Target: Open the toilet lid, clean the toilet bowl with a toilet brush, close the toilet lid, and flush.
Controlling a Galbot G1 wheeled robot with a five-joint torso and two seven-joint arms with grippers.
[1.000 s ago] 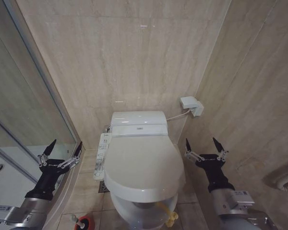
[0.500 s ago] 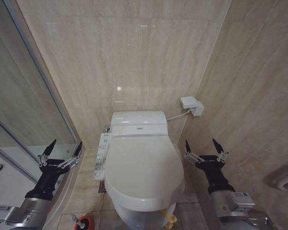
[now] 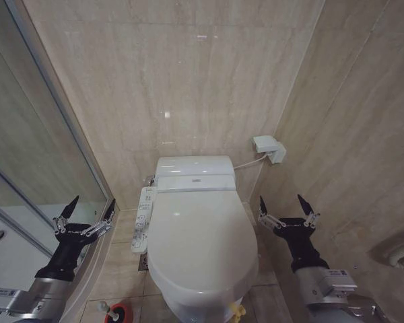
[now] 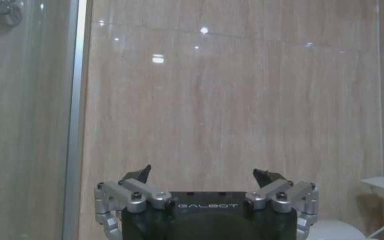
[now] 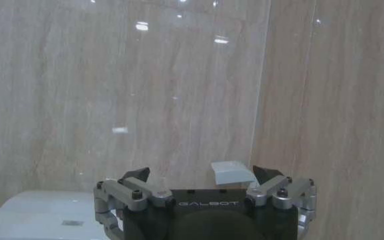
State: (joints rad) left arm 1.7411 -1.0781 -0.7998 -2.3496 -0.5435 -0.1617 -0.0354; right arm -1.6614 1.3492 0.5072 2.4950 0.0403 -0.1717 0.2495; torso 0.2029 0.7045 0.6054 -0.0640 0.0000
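Lid (image 3: 200,239) is nearly down but still sinking, covering the bowl (image 3: 182,306), of which just a white sliver peeks out under the lid's front edge. Yellow tag (image 3: 238,310) pokes out at the lid's front right. Brush (image 3: 109,309) sits on the floor tiles left of the bowl, in or right against its red holder (image 3: 122,313); can't quite tell which from here, it's cut off at the frame bottom.

Left gripper (image 3: 85,210) hangs in the air left of the toilet, beside the shower glass (image 3: 34,155), fingers spread wide, holding nothing, apart from the lid. Same spread shows in the left wrist view (image 4: 204,176), facing the wall.

Right gripper (image 3: 283,204) hovers right of the toilet near the side wall, fingers spread too, empty, not touching the lid. In the right wrist view (image 5: 200,174) it faces the corner, with the wall box (image 5: 232,173) just past its fingers.

Control panel (image 3: 143,219) runs along the lid's left side. Tank (image 3: 194,173) sits against the back wall.
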